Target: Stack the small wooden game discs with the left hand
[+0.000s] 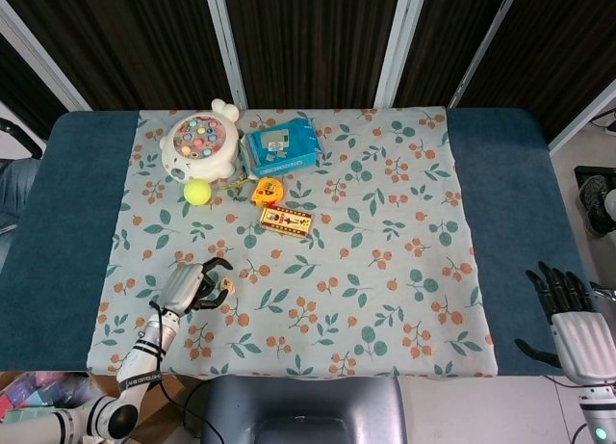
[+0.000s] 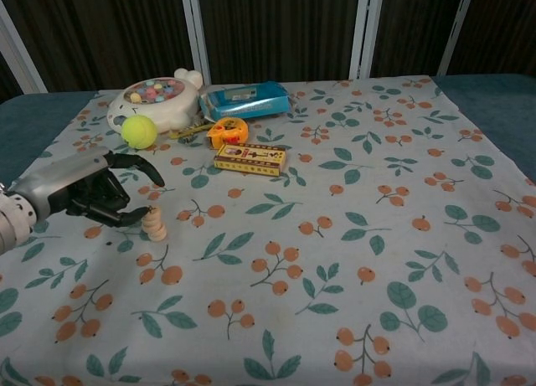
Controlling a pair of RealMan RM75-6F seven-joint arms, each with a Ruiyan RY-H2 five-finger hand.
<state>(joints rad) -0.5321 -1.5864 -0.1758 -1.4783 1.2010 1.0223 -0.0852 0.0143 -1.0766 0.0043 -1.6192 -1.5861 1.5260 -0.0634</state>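
Note:
A short stack of small wooden game discs (image 2: 153, 224) stands upright on the floral cloth (image 2: 335, 235) near the front left; from the head view the stack (image 1: 225, 286) shows as a small pale spot. My left hand (image 2: 84, 191) lies just left of it, fingers spread and curved, holding nothing. Its lower fingertip is close beside the stack's upper discs, and whether it touches I cannot tell. The upper finger arches clear above the stack. In the head view the left hand (image 1: 186, 284) sits beside the stack. My right hand (image 1: 577, 330) hangs off the table's right front corner, fingers apart and empty.
At the back left are a white fishing-game toy (image 2: 155, 101), a yellow-green ball (image 2: 138, 131), a blue packet (image 2: 245, 99), an orange tape measure (image 2: 228, 131) and a yellow box (image 2: 249, 159). Blue table surface (image 1: 67, 222) flanks the cloth.

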